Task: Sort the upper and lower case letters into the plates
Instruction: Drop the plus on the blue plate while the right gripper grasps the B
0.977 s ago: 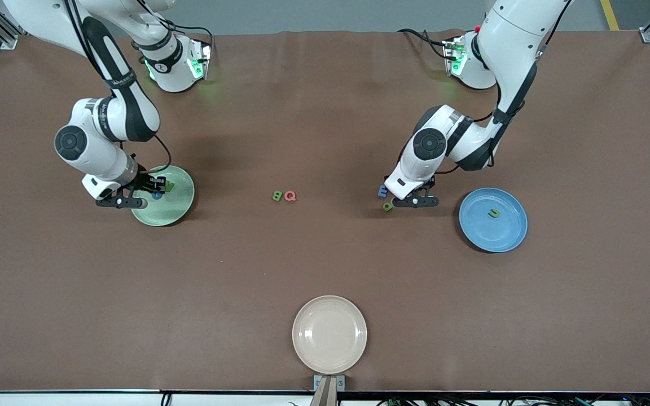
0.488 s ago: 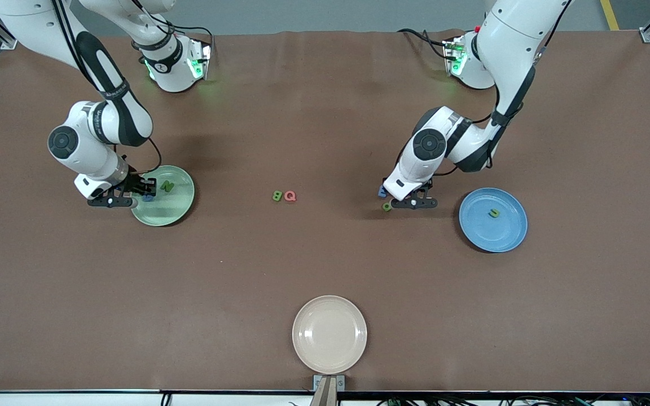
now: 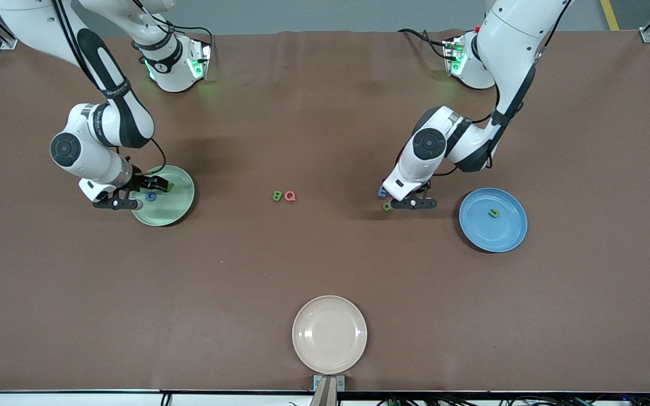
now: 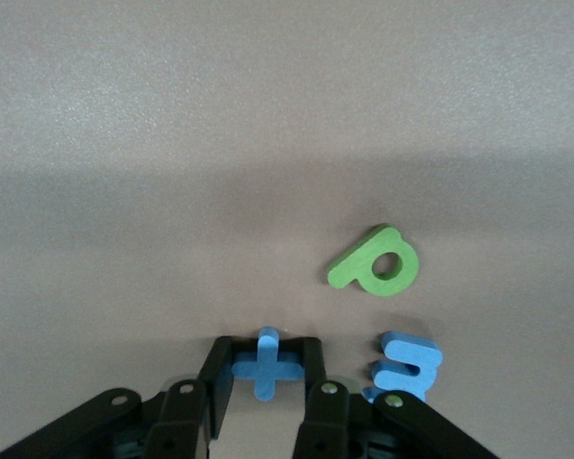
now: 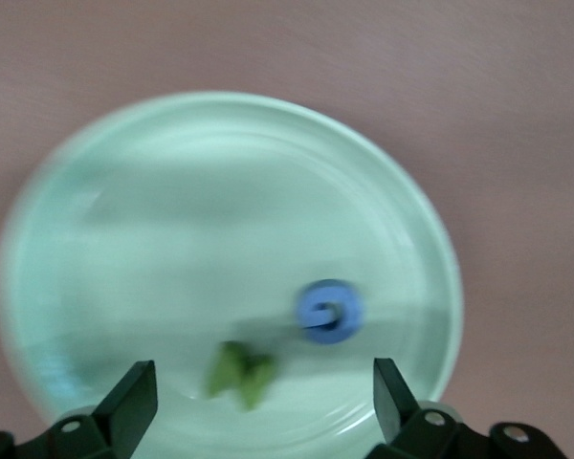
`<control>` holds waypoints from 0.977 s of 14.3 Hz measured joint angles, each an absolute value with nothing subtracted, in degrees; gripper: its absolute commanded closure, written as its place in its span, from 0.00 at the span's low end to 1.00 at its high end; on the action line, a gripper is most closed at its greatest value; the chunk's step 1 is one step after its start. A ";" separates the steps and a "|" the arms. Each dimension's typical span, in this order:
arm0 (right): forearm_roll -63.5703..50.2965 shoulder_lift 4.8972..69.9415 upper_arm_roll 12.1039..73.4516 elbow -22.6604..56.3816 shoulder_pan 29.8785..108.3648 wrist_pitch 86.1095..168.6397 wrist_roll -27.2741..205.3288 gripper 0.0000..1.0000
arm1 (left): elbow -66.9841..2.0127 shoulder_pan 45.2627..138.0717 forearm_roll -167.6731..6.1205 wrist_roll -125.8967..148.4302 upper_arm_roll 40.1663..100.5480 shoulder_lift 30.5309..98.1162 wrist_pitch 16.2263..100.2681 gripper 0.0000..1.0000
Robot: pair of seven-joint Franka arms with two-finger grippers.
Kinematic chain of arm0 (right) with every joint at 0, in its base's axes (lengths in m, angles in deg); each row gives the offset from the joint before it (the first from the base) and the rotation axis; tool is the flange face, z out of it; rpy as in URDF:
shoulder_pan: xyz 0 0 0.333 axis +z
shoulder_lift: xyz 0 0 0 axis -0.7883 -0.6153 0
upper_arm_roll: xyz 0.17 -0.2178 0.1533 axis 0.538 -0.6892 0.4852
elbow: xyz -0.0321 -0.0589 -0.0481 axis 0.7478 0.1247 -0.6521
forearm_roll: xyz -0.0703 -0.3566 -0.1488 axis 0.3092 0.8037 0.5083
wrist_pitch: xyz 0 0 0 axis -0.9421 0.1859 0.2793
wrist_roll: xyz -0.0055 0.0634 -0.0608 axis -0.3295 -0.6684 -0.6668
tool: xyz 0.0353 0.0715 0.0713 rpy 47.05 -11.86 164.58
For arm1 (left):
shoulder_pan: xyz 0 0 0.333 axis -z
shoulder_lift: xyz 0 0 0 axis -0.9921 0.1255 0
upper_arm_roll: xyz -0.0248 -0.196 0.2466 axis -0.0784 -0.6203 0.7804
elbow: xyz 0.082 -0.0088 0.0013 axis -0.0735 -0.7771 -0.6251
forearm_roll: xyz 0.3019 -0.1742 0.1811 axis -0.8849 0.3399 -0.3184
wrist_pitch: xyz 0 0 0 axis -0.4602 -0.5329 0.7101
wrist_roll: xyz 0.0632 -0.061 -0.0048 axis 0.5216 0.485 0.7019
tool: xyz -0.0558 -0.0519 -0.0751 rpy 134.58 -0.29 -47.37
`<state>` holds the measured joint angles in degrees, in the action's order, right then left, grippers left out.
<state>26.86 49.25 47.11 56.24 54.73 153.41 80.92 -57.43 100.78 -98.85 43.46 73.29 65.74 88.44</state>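
My left gripper (image 3: 409,202) is down at the table, shut on the blue plus-like t (image 4: 267,363), which its fingers (image 4: 218,368) squeeze by the crossbar. Beside it lie a green a (image 4: 375,262) and a blue E (image 4: 407,365). My right gripper (image 3: 136,194) hangs open just over the pale green plate (image 3: 175,213). On that plate lie a blue G (image 5: 329,312) and a green N (image 5: 241,371). The blue plate (image 3: 483,234) holds a green u (image 3: 493,213). A green B (image 3: 277,195) and a red Q (image 3: 290,195) lie side by side mid-table.
A cream-beige plate (image 3: 329,334) sits near the table's front edge, nearest the front camera. The green a (image 3: 386,207) and blue E (image 3: 382,192) crowd the left gripper.
My right gripper opened and the blue G now lies on the pale green plate. My left gripper closed its fingers onto the blue t.
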 measured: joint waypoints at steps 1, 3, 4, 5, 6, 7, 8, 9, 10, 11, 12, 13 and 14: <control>26.83 49.98 47.25 54.95 57.37 151.79 76.42 0.00 | -57.42 100.78 -98.85 43.46 73.29 65.75 88.44 0.80; 26.76 50.54 47.62 52.95 63.72 150.87 66.02 0.00 | -57.32 100.72 -98.85 43.46 73.31 65.74 88.44 0.83; 26.76 50.51 47.74 51.93 67.03 150.87 60.54 0.00 | -57.13 100.63 -98.85 43.46 73.35 65.65 88.21 0.83; 26.75 50.38 47.82 50.80 70.41 150.87 55.23 0.00 | -56.85 100.46 -98.85 43.45 73.38 65.21 87.07 0.83; 26.75 49.98 47.89 49.59 73.47 150.87 50.30 0.00 | -56.48 100.22 -98.86 43.10 73.41 64.32 85.05 0.83; 26.75 49.17 47.91 48.16 76.35 150.88 45.68 0.00 | -56.06 99.83 -98.86 41.87 73.44 63.02 82.64 0.83; 26.75 47.92 47.91 46.51 78.85 150.88 41.63 0.00 | -55.77 99.11 -98.86 40.04 73.45 61.43 80.53 0.83; 26.75 46.17 47.90 44.56 81.02 150.92 37.92 0.00 | -55.68 97.88 -98.86 37.81 73.50 59.72 78.92 0.83; 26.75 44.11 47.89 42.53 82.74 151.05 35.11 0.00 | -55.71 96.23 -98.86 35.08 73.55 58.13 77.62 0.83; 26.75 41.90 47.86 40.57 84.12 151.39 32.92 0.00 | -55.84 94.34 -98.86 31.85 73.62 56.78 76.71 0.83; 26.75 39.58 47.84 38.84 85.25 152.35 31.03 0.00 | -56.11 92.16 -98.86 28.11 73.73 55.71 76.10 0.83; 26.75 37.31 47.82 37.53 86.16 154.03 29.58 0.00 | -56.48 89.78 -98.86 24.34 73.80 54.99 75.87 0.83; 26.76 35.22 47.80 36.68 86.82 155.93 28.69 0.00 | -56.76 87.38 -98.86 21.03 73.84 54.68 75.85 0.83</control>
